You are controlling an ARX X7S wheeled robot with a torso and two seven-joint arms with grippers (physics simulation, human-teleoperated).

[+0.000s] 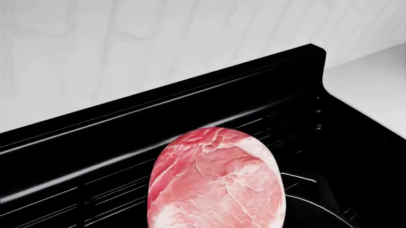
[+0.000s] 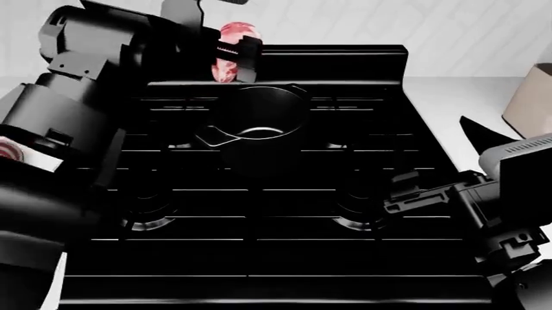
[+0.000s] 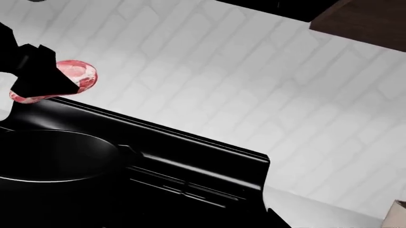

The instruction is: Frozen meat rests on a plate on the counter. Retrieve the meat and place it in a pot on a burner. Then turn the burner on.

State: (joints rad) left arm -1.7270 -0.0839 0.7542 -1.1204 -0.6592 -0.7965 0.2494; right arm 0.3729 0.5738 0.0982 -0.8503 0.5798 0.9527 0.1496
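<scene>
Meat (image 2: 234, 46) sits high in the upper left of the head view, clamped in the left hand (image 2: 231, 48) and raised clear of the stove (image 2: 276, 213).

Nearest the camera, at the lower right of that view, the right hand (image 2: 399, 194) hangs low over the front right burner, well apart from the meat; whether it is apart or together cannot be told against the dark stove, and it appears to carry nothing.

Further back, near the upper centre, the pot (image 2: 258, 123) stands on a rear burner, glossy black and seemingly empty.

Beyond and to the left of it, the meat hangs above the pot's far left rim, its long axis running roughly up and down in the head view. In the left wrist view the slab (image 1: 216, 183) fills the lower middle, with the curved pot rim just beside it at the lower right. The hand's jaws are closed on the slab.

Judged from this, the drop turns on carrying the meat slightly rightward and nearer, until it is over the pot's mouth. The plate (image 2: 9, 150) shows only as a sliver at the left edge on the counter (image 2: 466, 97).
</scene>
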